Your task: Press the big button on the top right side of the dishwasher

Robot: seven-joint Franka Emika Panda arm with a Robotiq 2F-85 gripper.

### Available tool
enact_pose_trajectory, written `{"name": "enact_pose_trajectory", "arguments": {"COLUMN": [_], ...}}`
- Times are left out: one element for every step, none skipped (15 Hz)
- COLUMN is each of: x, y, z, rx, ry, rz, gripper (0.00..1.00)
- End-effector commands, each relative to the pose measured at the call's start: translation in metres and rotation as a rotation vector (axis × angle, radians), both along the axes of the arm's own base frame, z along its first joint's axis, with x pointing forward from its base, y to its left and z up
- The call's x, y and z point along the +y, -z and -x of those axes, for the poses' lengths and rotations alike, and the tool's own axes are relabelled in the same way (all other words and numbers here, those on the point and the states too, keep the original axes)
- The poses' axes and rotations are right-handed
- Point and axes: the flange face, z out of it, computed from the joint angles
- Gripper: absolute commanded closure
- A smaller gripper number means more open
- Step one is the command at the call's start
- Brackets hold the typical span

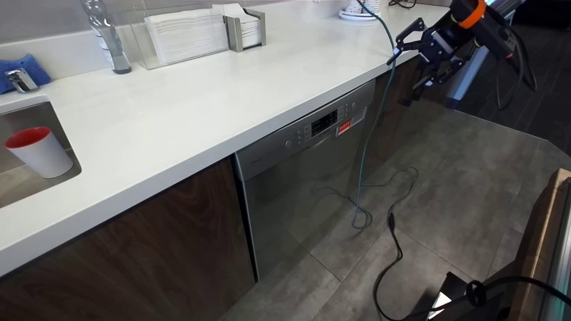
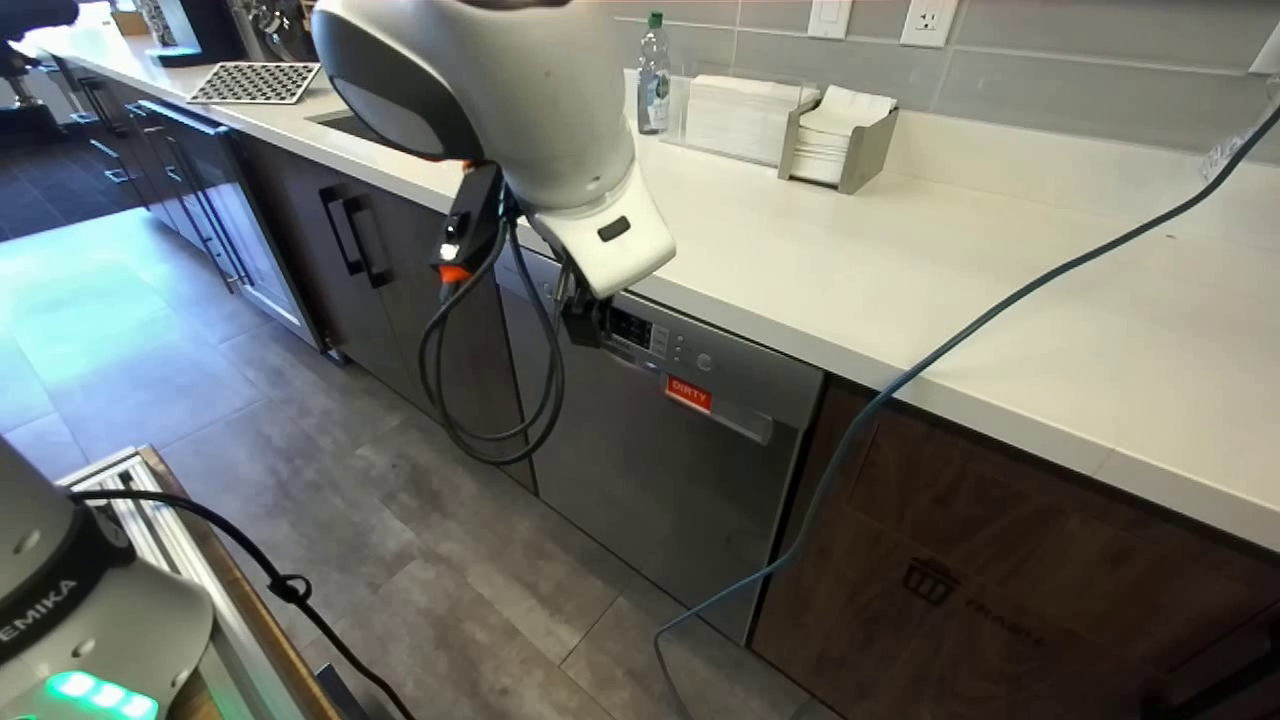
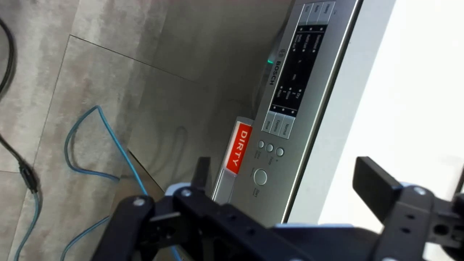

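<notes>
While its two fingers [image 3: 375, 188] stand wide apart, gripping nothing, a robot gripper [image 3: 282, 170] hangs clear of the dishwasher [image 3: 221, 79], set beneath the white counter [image 3: 384, 105] seen at 3 o'clock in the wrist view. The big round button [image 3: 260, 177] sits at 5 o'clock; a red "DIRTY" label [image 3: 239, 148] lies just beside it, toward 11. At 9, a blue cord [image 3: 119, 144] loops over gray floor [image 3: 43, 90].
</notes>
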Motion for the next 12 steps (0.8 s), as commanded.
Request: {"name": "enact_pose_trajectory", "arguments": {"x": [-0.011, -0.016, -0.021, -0.023, -0.026, -0.029, -0.032, -0.034, -0.037, -0.040, -0.042, -0.045], "y": [0.033, 0.042, 0.050, 0.057, 0.064, 0.070, 0.075, 0.081, 0.087, 0.094, 0.099, 0.105], "z": [-0.019, -0.020, -0.021, -0.022, -0.022, -0.023, -0.024, -0.025, -0.025, -0.026, -0.027, -0.029], "rx": [-0.027, -0.037, -0.048, -0.054, -0.063, -0.073, -0.080, -0.086, -0.091, -0.094, -0.099, -0.107], "ry": [0.023, 0.023, 0.020, 0.017, 0.012, 0.006, 0.002, 0.002, 0.004, 0.017, 0.026, 0.037], "rz": [-0.019, -0.026, -0.027, -0.028, -0.031, -0.031, -0.024, -0.028, -0.030, -0.034, -0.051, -0.057], "gripper": [0.00, 0.00, 0.00, 0.00, 0.00, 0.25, 0.28, 0.34, 0.41, 0.49, 0.55, 0.64]}}
